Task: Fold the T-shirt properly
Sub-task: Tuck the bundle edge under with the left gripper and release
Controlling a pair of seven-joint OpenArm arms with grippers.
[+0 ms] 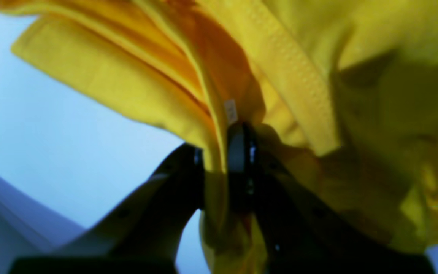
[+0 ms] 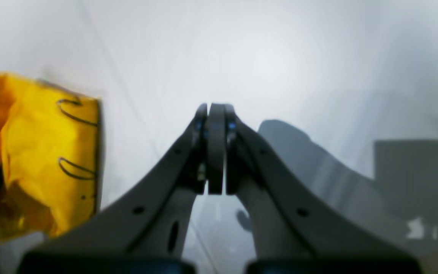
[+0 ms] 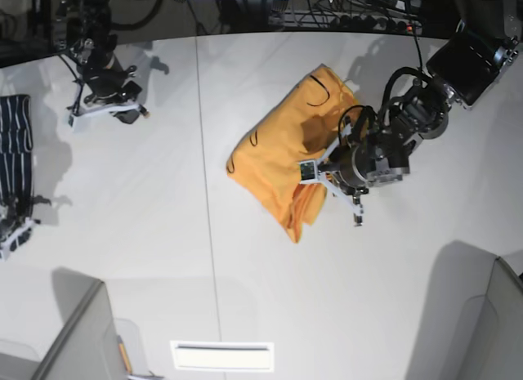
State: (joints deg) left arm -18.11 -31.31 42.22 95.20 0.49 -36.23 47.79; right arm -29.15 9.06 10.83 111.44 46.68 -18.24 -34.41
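Observation:
The orange-yellow T-shirt (image 3: 278,143) lies crumpled on the white table (image 3: 163,200), right of the middle. My left gripper (image 3: 321,176) is shut on a fold at the shirt's right edge. In the left wrist view the fingers (image 1: 238,152) pinch bunched yellow cloth (image 1: 108,76), with a small white tag (image 1: 231,111) just above them. My right gripper (image 3: 110,109) is at the far left of the table, well away from the shirt. In the right wrist view it (image 2: 216,114) is shut and empty, and the shirt (image 2: 44,152) shows at the left edge.
A dark navy white-striped garment (image 3: 15,143) lies at the table's left edge. Grey partitions stand at the bottom left (image 3: 73,339) and bottom right (image 3: 490,323). Cables and equipment line the back edge (image 3: 351,12).

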